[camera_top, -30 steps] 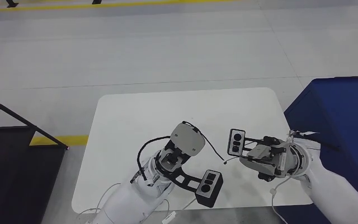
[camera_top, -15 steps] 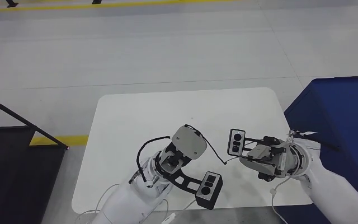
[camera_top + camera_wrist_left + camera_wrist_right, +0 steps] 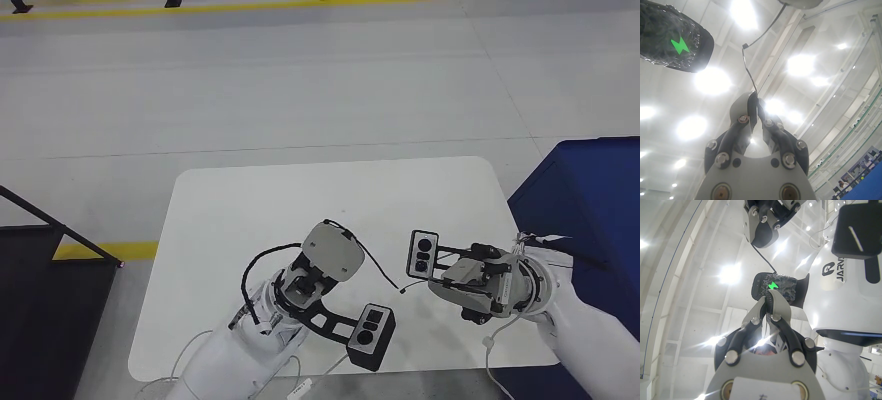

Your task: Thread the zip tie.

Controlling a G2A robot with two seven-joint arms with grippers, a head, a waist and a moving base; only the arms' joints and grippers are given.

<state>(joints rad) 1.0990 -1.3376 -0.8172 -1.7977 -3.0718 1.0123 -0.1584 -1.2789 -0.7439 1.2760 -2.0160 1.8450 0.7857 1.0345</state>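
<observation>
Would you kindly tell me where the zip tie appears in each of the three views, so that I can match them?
Top view: the zip tie is a thin dark curve between the two arms, just below centre.
Left wrist view: the zip tie rises from the shut left end effector.
Right wrist view: the zip tie slants from the far left end effector toward the right end effector.
Shared landmark: the left end effector gripping it.

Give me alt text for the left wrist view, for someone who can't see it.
The left tool pinches a thin dark plastic zip tie, which runs to a small square head; a second strand continues toward the right tool. Bright ceiling lights glare behind.
</observation>
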